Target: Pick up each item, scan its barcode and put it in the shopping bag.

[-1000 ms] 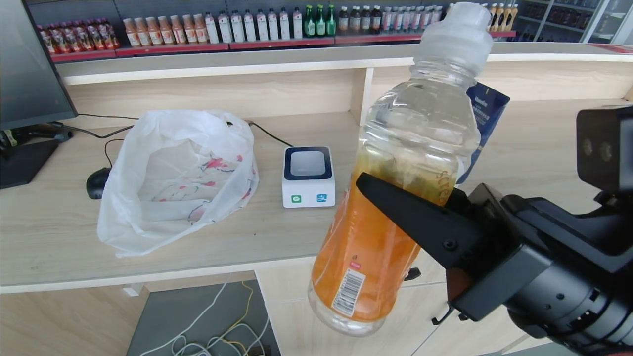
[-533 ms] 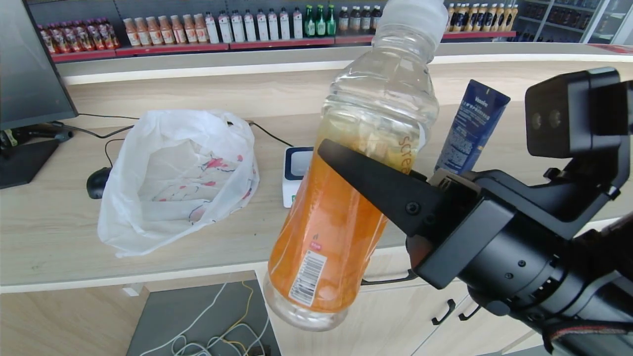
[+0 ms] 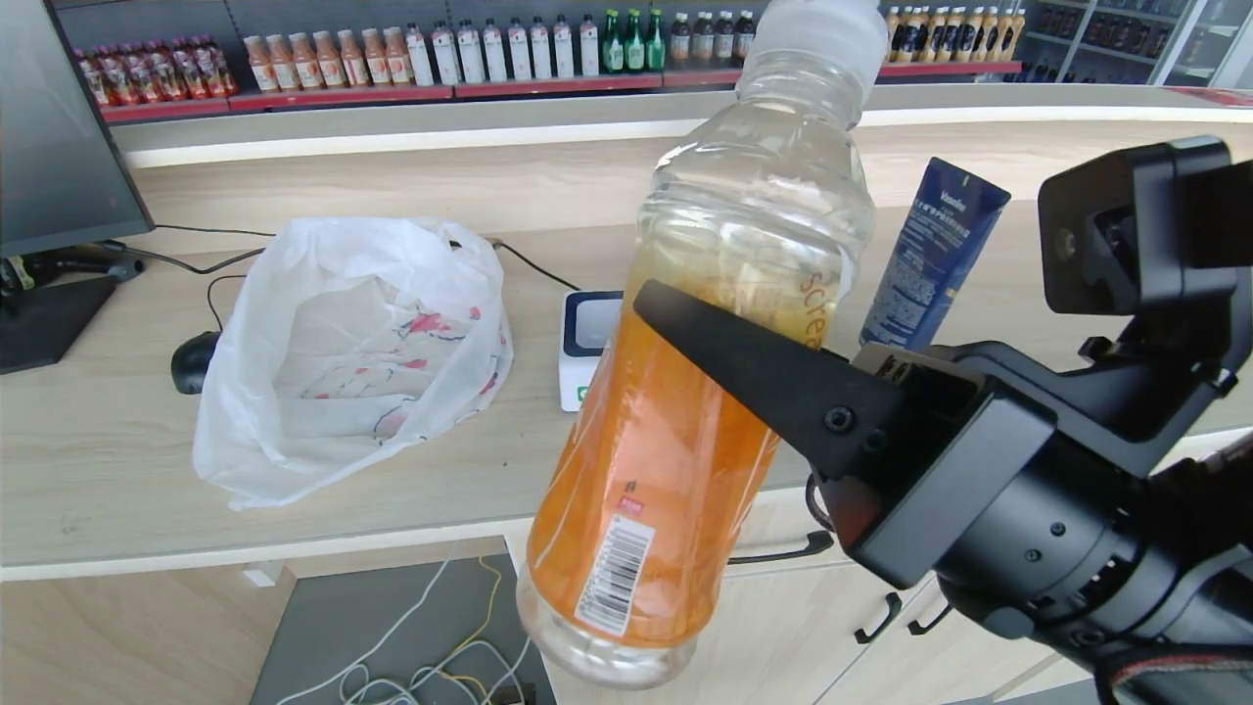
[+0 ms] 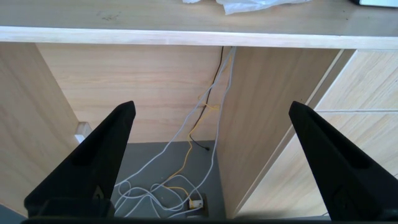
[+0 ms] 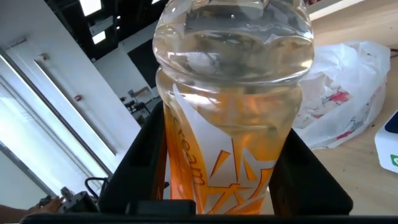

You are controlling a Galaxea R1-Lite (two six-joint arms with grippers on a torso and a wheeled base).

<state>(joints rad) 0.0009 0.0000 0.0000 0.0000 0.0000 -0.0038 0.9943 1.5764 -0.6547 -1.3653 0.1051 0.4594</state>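
My right gripper (image 3: 754, 372) is shut on a clear bottle of orange drink (image 3: 685, 411), held up close in front of the head camera and tilted, its barcode (image 3: 612, 573) low on the side facing me. The bottle (image 5: 233, 112) also appears between the black fingers (image 5: 146, 162) in the right wrist view. Behind it on the counter sits the white scanner (image 3: 584, 352), partly hidden by the bottle. The white shopping bag (image 3: 357, 343) lies open to the scanner's left. A blue tube (image 3: 930, 259) stands on the counter at the right. My left gripper (image 4: 211, 162) hangs open below the counter edge, holding nothing.
A black mouse (image 3: 191, 360) and a monitor (image 3: 59, 147) with cables are at the counter's left. Shelves of bottles (image 3: 548, 44) line the back. Loose wires (image 4: 180, 180) lie on the floor under the wooden counter (image 3: 117, 460).
The right gripper carried the bottle left and up, so it now covers part of the scanner. In the last half second it has hardly moved. The bag and tube stayed put.
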